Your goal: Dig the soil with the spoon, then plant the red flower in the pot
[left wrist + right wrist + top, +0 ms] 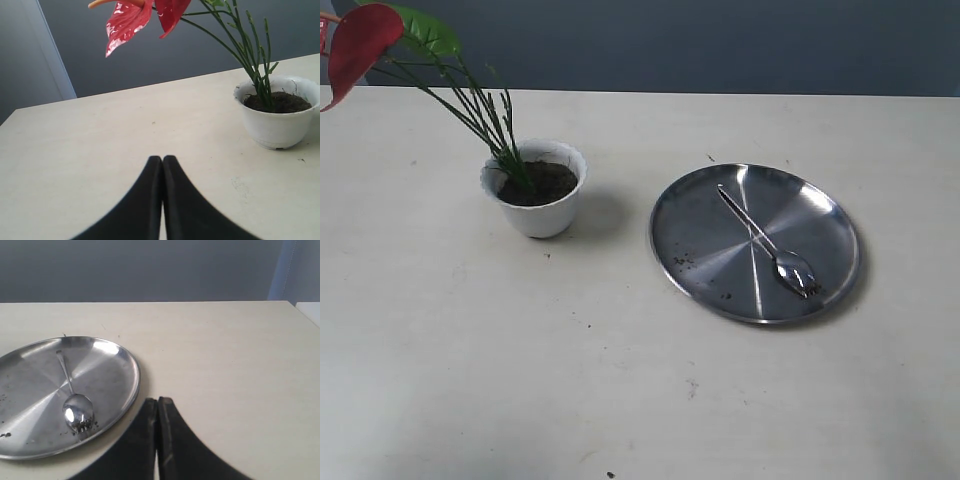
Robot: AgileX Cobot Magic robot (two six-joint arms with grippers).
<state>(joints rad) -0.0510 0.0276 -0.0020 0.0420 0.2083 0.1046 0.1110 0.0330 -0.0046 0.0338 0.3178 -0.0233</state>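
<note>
A: Largest item first?

B: The pale bench (520,380), which is carrying everything. Next, a round steel plate (700,230), lying flat on the right and showing a few dark crumbs.

A: And the planting?

B: The red flower (360,40) is standing in the pot, its thin green stems leaning up to the far left. One glossy pointed red petal is hanging at the tip, with a broad green leaf beside it. The pot (545,215), white with a scalloped rim, is sitting left of the plate, apart from it.

A: Smaller entries?

B: The spoon (760,238), shiny silver, is lying on the plate with its bowl near the front right rim. The soil (545,183), dark and crumbly, is filling the pot around the stems.

A: Tooling?

B: The left end effector (162,165) is hovering well away from the pot, clenched and empty. The right end effector (158,407) is hovering well away from the plate, likewise clenched on nothing.
</note>
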